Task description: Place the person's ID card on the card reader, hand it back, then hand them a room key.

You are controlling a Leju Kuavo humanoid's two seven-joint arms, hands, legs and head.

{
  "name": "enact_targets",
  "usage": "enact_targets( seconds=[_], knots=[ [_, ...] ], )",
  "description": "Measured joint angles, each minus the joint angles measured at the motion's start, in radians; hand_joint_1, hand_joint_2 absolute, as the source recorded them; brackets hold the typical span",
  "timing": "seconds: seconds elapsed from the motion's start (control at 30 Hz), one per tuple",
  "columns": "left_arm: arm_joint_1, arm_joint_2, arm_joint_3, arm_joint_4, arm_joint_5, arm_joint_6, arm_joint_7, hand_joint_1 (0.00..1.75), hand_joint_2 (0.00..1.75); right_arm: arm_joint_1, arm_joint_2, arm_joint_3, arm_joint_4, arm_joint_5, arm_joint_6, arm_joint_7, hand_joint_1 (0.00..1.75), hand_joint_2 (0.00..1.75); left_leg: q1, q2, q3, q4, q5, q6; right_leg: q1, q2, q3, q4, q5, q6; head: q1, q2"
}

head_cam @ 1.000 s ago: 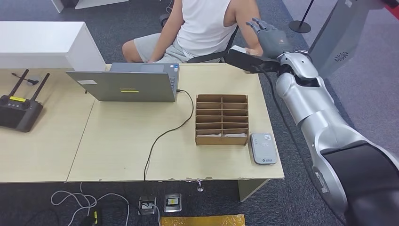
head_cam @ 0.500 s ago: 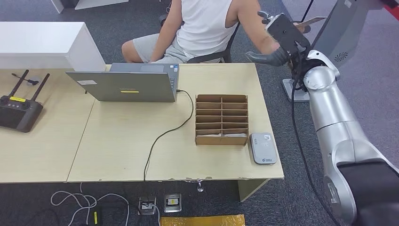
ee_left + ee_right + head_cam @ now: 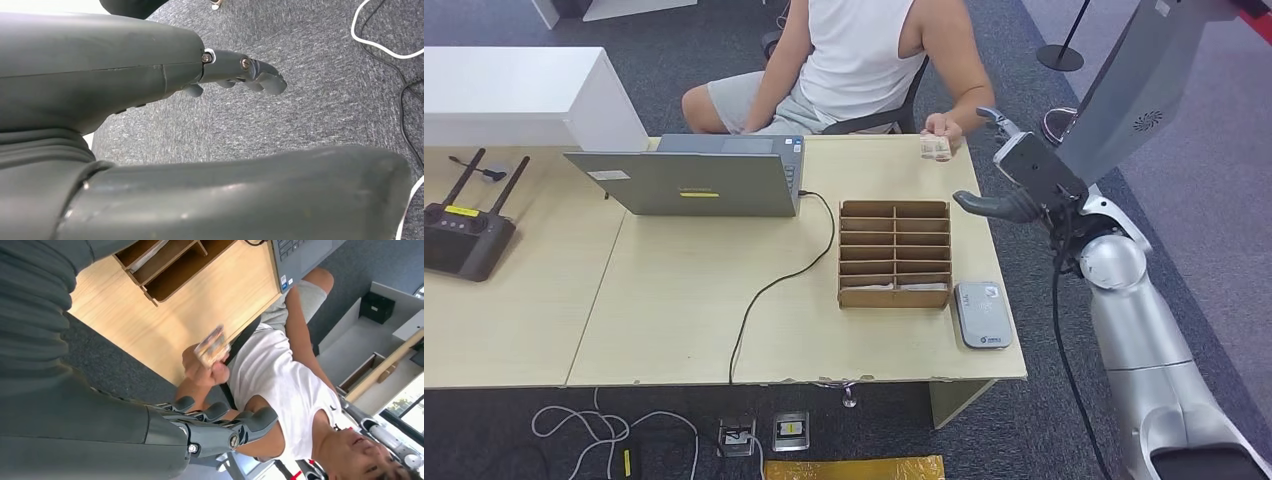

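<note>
From the head view, a pale wooden table (image 3: pixel 674 300) stands on dark grey carpet (image 3: pixel 1044 420). A grey laptop (image 3: pixel 694 180) sits near the far edge, and its black cable (image 3: pixel 769 290) runs across the top and off the near edge to sockets on the floor. A brown box of slots (image 3: pixel 895 253) stands toward the right end, and the grey card reader (image 3: pixel 983 313) lies just beside it at the near right corner. A black remote with two aerials (image 3: pixel 462 225) rests at the left end. A person (image 3: pixel 864 55) in a white top sits behind the far edge, and the person's hand (image 3: pixel 941 128) holds the card (image 3: pixel 935 148) over the far right corner. The right hand (image 3: pixel 1014 175) hangs beyond the right edge of the table, fingers spread, holding nothing.

In the left wrist view, the left hand (image 3: pixel 150 75) hangs over grey carpet with its fingers (image 3: pixel 250 75) stretched out and apart from the thumb, empty. A white cable (image 3: pixel 380 35) lies on the floor.

In the right wrist view, the right hand's fingers are loosely spread and empty, apart from the card, which the person pinches over the table's far right corner.
</note>
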Motion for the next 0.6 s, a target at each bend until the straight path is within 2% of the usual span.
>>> enact_targets(
  seconds=[0.33, 0.6],
  knots=[
    [0.0, 0.0, 0.011, 0.0, 0.005, 0.0, 0.012, 0.0, 0.0, 0.177, -0.021, 0.006, -0.135, 0.08, 0.043, 0.009, 0.0, 1.75, 0.0, 0.0, -0.001, 0.0, 0.0, 0.0, 0.0, 0.0, 0.0, 0.0, 0.0, 0.0, 0.0, 0.0],
    [0.0, -0.002, 0.017, 0.0, 0.006, -0.005, 0.012, 0.0, 0.0, 0.276, -0.036, 0.021, -0.236, 0.235, 0.089, 0.045, 0.0, 1.75, 0.0, 0.0, -0.001, 0.0, 0.0, 0.0, 0.0, 0.0, 0.0, 0.0, 0.0, 0.0, 0.0, 0.0]
  ],
)
